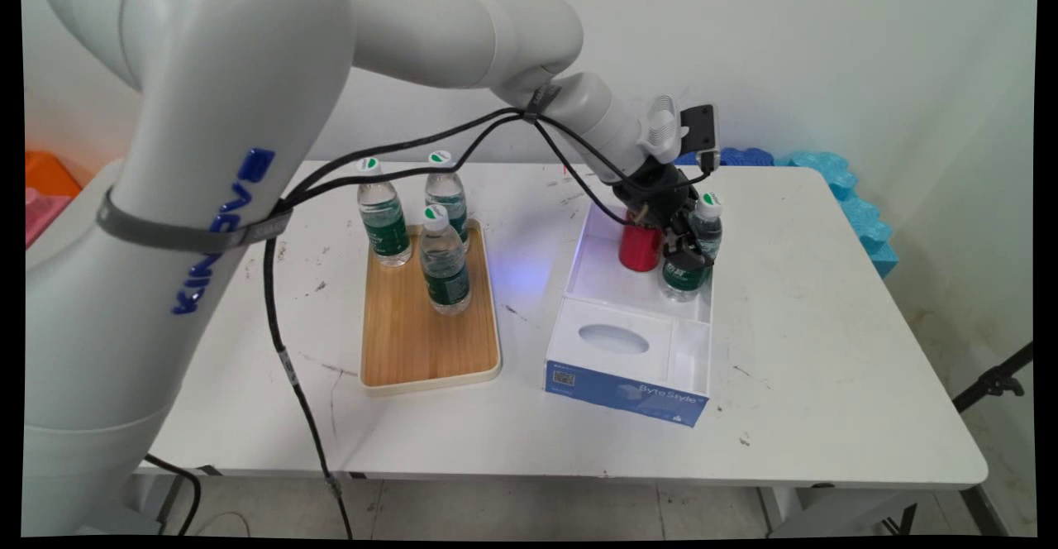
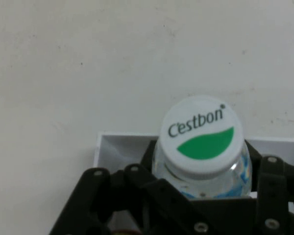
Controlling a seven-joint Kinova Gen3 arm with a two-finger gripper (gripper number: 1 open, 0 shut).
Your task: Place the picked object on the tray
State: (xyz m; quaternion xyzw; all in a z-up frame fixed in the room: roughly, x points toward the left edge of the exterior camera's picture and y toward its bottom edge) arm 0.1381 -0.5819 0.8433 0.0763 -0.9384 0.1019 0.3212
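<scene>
So the gripper (image 1: pixel 684 245) is down inside the white box (image 1: pixel 628 330), at the box's far right corner, and its fingers (image 2: pixel 159 188) are closed around a water bottle (image 1: pixel 696 245) with a green label. In the hand view the bottle sits right between the black linkages, its white Cestbon cap (image 2: pixel 202 134) with the green swoosh poking up above them, so the fingers grip the body below the neck. The bottle stands upright, its base looks to be down in the box's back compartment, though I can't tell if it's actually resting on the bottom.

Just beside it on the left, in the same compartment, there's a red can (image 1: pixel 639 247), partly hidden behind the wrist. The box's front section has a white insert with an oval cutout, and the front wall is blue with "Byte Style" printed on it. The box sits around the middle of the surface (image 1: pixel 826 350), toward the right.

Left of the box is a wooden tray (image 1: pixel 430 342) with three more bottles (image 1: pixel 445 261) of the same kind standing in a cluster at its far end. Blue foam pieces (image 1: pixel 851 202) sit along the surface's far right edge.
</scene>
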